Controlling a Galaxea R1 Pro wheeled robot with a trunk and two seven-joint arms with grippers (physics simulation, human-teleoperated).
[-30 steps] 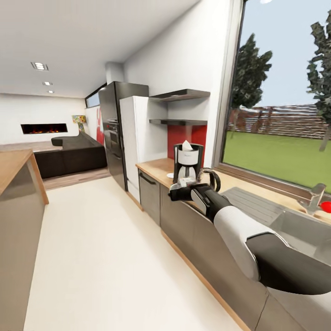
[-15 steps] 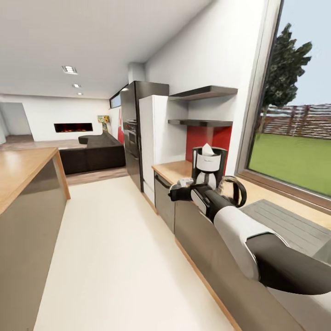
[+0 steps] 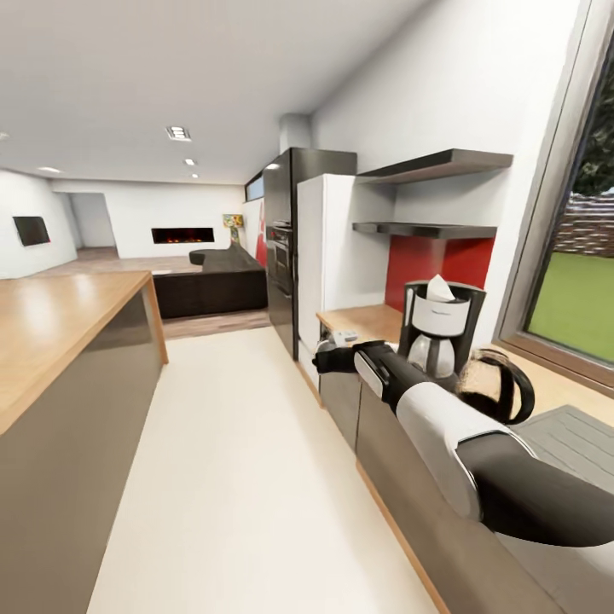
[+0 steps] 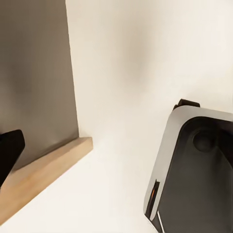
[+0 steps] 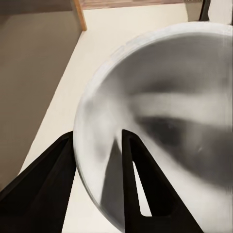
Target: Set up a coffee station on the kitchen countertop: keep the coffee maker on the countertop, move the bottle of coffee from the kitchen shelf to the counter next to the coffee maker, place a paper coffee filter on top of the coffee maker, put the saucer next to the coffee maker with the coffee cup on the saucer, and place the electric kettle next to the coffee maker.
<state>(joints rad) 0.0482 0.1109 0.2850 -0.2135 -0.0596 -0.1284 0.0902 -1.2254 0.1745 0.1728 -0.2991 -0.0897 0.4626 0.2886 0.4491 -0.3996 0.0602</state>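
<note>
The right arm reaches forward along the front edge of the long wood-topped kitchen counter [image 3: 368, 319], and its right pincer [image 3: 328, 355] is pinched on the rim of a pale, round, shallow dish [image 3: 344, 338]. In the right wrist view one black finger [image 5: 53, 174] lies outside the dish [image 5: 160, 121] and the other crosses its inside face, so the right pincer [image 5: 99, 141] clamps the rim between them. Whether this piece is the saucer or the cup cannot be told. It is held in the air at the counter's edge, near the black coffee maker with a white band and glass jug [image 3: 438, 328]. That machine stands on the counter in front of the red wall panel [image 3: 433, 260] and carries a white paper coffee filter [image 3: 440, 288] in its top. Just beside it, nearer the camera, sits the dark electric kettle with a looped black handle [image 3: 501, 388], partly hidden by the arm. Two dark wall shelves [image 3: 437, 162] hang above, and a white fridge [image 3: 331, 256] stands beyond the counter's end. In the left wrist view a black fingertip [image 4: 9, 149] of the left pincer shows over a grey cabinet panel [image 4: 34, 73] and cream floor [image 4: 136, 73]; whether that pincer is spread or pressed together cannot be told.
</note>
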